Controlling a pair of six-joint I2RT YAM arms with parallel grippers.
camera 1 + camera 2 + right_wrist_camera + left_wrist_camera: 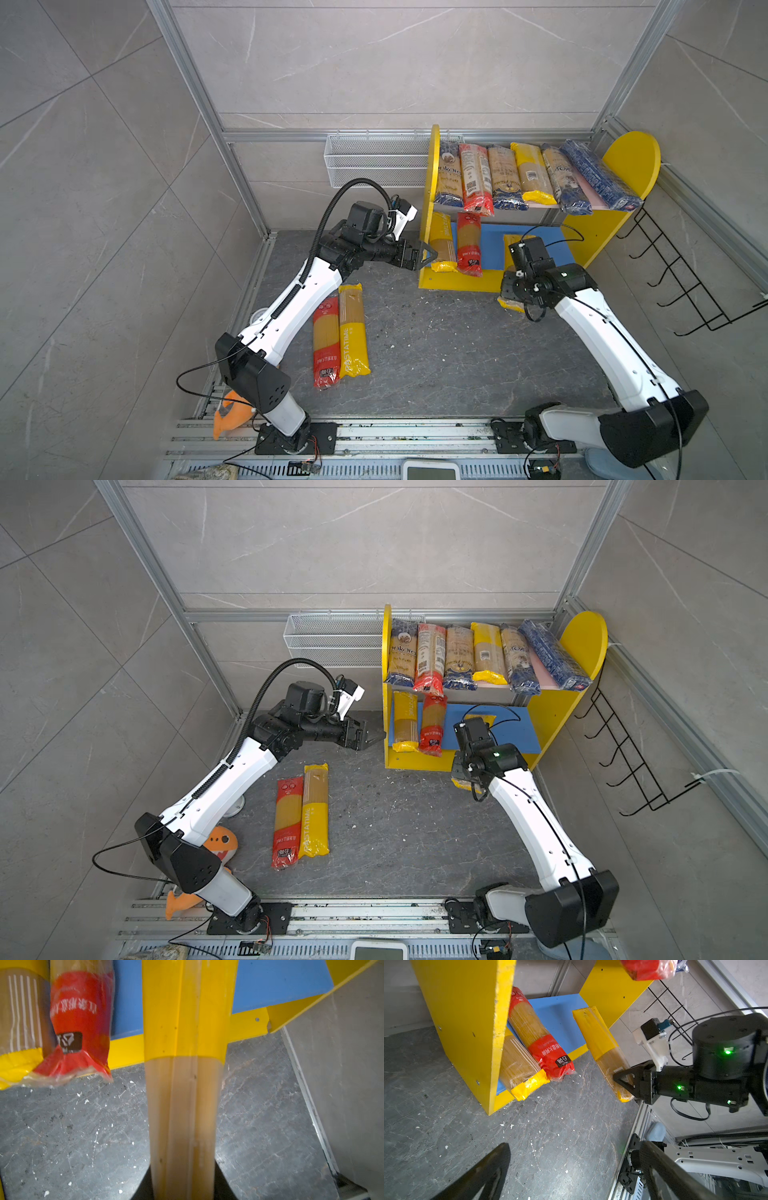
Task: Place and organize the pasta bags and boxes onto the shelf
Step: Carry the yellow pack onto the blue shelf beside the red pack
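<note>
The shelf (427, 208) has yellow side panels and a blue lower board (492, 245). Several spaghetti packs lie side by side on its upper board (590, 199). A yellow-ended pack (442, 245) and a red pack (469, 245) lie on the lower board. My right gripper (182, 1180) is shut on a yellow-ended pack (598, 1036); that pack's far end is over the blue board (276, 982). My left gripper (430, 255) is open and empty beside the shelf's left panel. A red pack (325, 340) and a yellow pack (353, 332) lie on the floor by the left arm.
A white wire mesh basket (374, 162) hangs on the back wall left of the shelf. A black wire hook rack (681, 278) stands along the right wall. An orange plush toy (228, 415) lies by the left arm's base. Aluminium rails border the dark floor.
</note>
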